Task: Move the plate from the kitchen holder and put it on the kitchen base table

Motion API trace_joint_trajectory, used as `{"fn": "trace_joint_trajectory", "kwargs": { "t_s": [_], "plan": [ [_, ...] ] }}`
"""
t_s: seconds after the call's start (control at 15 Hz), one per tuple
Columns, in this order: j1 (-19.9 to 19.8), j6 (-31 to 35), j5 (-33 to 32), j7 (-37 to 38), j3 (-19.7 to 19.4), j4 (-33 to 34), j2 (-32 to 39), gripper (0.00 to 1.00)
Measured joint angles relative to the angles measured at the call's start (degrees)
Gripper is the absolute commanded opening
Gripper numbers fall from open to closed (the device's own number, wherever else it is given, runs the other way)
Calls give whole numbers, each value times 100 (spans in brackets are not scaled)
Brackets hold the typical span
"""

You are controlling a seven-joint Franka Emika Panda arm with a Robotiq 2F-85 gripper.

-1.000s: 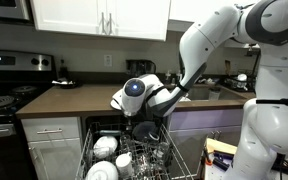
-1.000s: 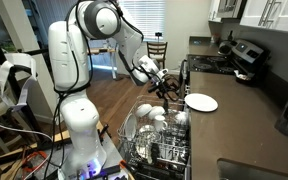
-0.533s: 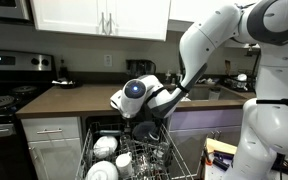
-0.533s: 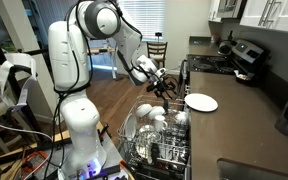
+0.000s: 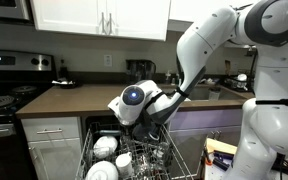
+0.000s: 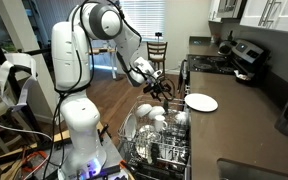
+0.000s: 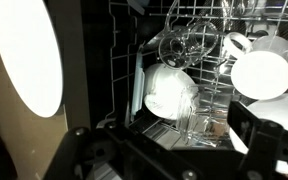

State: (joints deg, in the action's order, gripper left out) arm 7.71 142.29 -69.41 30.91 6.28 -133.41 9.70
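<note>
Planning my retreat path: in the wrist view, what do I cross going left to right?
white plate on the brown countertop → white bowl in the wire rack → round white dish. The glass above the bowl overlaps it, so it is left out.

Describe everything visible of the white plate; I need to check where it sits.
The white plate is round, plain and smooth, ceramic by its look, and seems whole. It lies flat and empty on the brown countertop, close to the edge above the dishwasher rack. Only the countertop touches it; the gripper hangs apart from it over the rack, fingers open.
</note>
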Motion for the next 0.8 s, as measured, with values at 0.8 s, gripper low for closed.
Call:
{"fn": "trace_joint_trajectory", "kwargs": {
  "t_s": [0.8],
  "plan": [
    [-86,-524,486,-64,-319,945,689,100]
  ]
}}
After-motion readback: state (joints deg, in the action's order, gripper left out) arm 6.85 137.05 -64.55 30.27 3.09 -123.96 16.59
